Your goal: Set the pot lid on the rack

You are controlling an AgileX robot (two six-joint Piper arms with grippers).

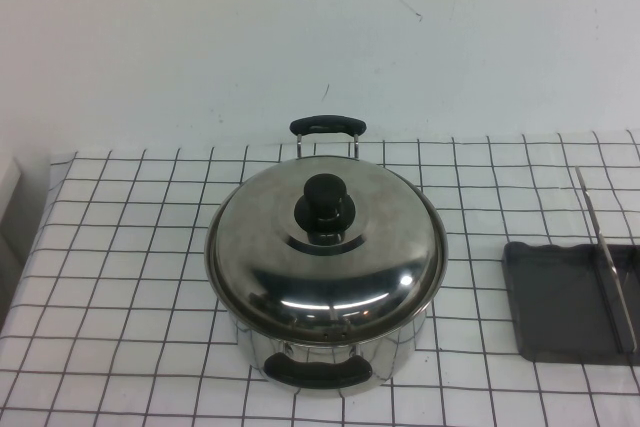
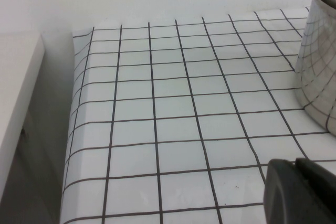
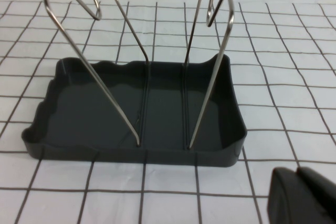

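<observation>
A: From the high view we record a table covered in a white cloth (image 1: 130, 277) with a black grid, backed by a plain white wall (image 1: 300, 27) carrying a few faint marks. The pot (image 1: 330, 362) stands near the middle of the table, its two black handles facing toward and away from the camera. The pot lid (image 1: 325, 257) sits closed on it, black knob upright at centre. The rack (image 1: 565, 302) lies to the robot's right, well apart from the pot, partly cut off by the edge. Neither arm appears here.

B: In the left wrist view we see the cloth falling over the table's edge, with a pale surface (image 2: 16, 103) beside it at a similar height. The pot's steel wall mirrors the grid at the frame edge. The left gripper (image 2: 302, 192) shows only as a dark corner low over the cloth, near the pot; we cannot tell how its fingers stand.

A: In the right wrist view we find the rack's dark tray resting flat on the cloth, with thin wire loops (image 3: 136, 61) rising from its floor. The right gripper (image 3: 304, 198) is a dark shape just in front of the tray, not touching it; its state cannot be told either.
</observation>
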